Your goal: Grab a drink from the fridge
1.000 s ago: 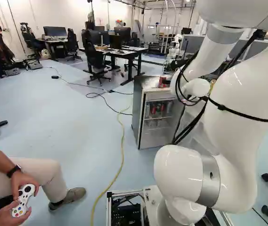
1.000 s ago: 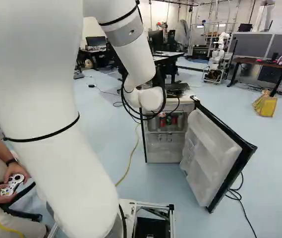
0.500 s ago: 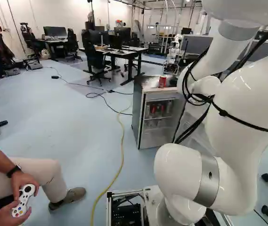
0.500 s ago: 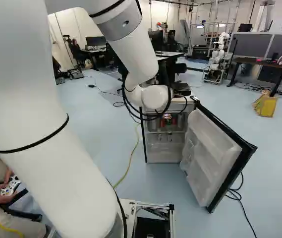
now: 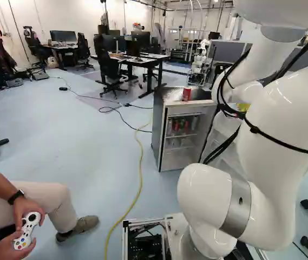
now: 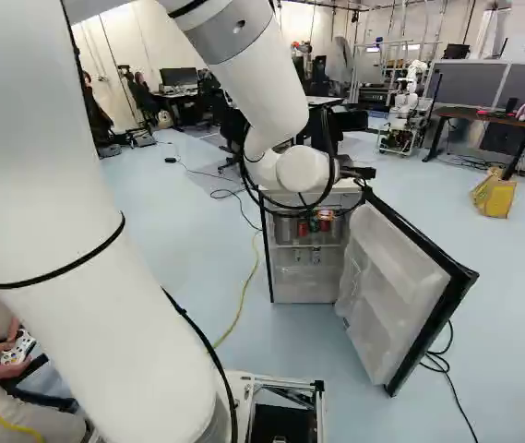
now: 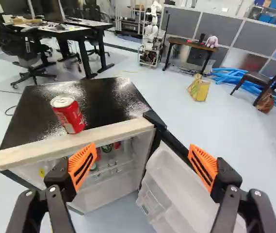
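Lab floor (image 5: 78, 146), open fridge (image 6: 280, 288), red can (image 7: 69, 115) on top

Pale blue flooring ran out to far desks (image 5: 154, 60) at the left, while at the far right a yellow bag (image 7: 199, 89) sat on the floor and a brown table (image 7: 191, 44) carried a plush toy (image 7: 212, 41). Another robot (image 7: 150, 36) stood near that table, on its left. A yellow cable (image 5: 141, 157) lay left of the fridge.

The fridge had a glossy dark top with a pale front edge. The red can stood upright on it, toward the left and close to that edge. White lettering crossed its red side. Inside, more cans (image 6: 303, 227), some red and at least one green, stood on the upper shelf (image 6: 308, 247); their markings were too small to make out. The door (image 6: 396, 295) stood open toward the near right, its pale inner bins showing.

The arm (image 6: 248, 92), looped with black cables (image 6: 244, 189), reached toward the fridge. Its end effector (image 6: 362, 173) was spread wide and gripping nothing. In the wrist view the orange pads (image 7: 82, 167) stood well apart, with the fridge's front ahead between them, and the red can was ahead of the left finger, clear of its tip.
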{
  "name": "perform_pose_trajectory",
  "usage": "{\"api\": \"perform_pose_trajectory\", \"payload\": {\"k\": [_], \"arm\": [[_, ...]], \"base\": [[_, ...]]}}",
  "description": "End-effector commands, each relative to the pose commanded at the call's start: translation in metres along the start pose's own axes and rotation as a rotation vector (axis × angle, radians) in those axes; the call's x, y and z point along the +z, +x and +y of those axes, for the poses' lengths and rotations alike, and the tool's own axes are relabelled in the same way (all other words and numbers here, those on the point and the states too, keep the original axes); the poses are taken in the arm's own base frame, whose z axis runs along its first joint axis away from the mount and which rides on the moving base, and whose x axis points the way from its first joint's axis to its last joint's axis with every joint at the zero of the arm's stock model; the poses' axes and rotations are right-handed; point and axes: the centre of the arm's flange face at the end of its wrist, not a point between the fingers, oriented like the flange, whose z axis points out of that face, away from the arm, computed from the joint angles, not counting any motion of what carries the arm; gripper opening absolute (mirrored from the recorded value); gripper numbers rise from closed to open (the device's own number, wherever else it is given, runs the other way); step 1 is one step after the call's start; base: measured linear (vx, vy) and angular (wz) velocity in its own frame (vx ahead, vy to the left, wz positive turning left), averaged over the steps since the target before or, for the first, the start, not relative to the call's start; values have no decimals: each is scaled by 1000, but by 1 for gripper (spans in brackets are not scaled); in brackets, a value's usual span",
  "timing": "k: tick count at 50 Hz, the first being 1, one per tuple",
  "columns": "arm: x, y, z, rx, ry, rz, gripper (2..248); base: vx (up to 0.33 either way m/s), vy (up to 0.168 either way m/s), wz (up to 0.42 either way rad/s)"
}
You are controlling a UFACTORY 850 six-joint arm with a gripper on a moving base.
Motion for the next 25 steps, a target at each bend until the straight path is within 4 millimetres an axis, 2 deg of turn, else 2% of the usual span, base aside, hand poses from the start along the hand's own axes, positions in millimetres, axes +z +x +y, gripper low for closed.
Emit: {"api": "perform_pose_trajectory", "payload": {"k": [25], "arm": [[2,15,40,18,-87,-78,247]], "base": [[0,0,0]]}}
